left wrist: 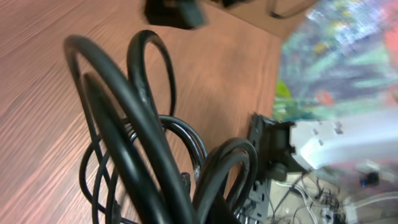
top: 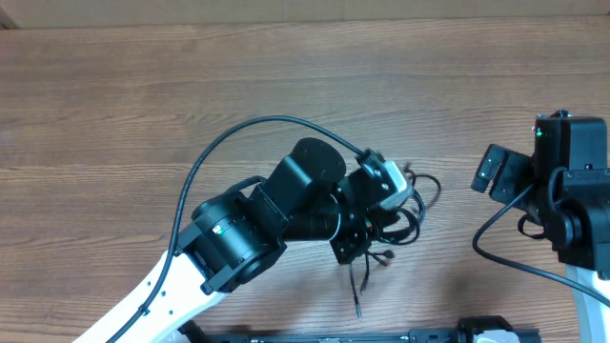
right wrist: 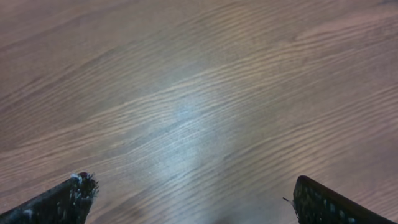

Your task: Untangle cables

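**Risk: dragging the whole knot instead of freeing one strand**

I'm working the cables (top: 419, 202), which are hanging bunched from my left end effector, in the air right of the middle of the surface (top: 114, 114), nearer its front edge than its far edge. My left end effector (top: 374, 221) is closed down tight and buried in the bunch. Loops are filling the left wrist view, so I'm reading it as pinching a strand, but the contact point itself is hidden.

What I'm worrying about:
- Pulling now is likely tightening the knot, since nothing is pinning the other side.
- One loose strand (top: 356, 286) is trailing toward the front edge. A sideways pull is risking swinging it.
- With a thin cord in closed jaws, a slip is looking likely if I'm jerking.

Around me:
- My right end effector (top: 494, 171) is hanging spread wide near the right edge, gripping nothing, with only bare wood under it and well apart from the bunch.
- My left arm's own thick cable (top: 238, 138) is arcing over the arm. I'm not confusing it with the task cords.
- Nothing is blocking the right arm's path to the knot.
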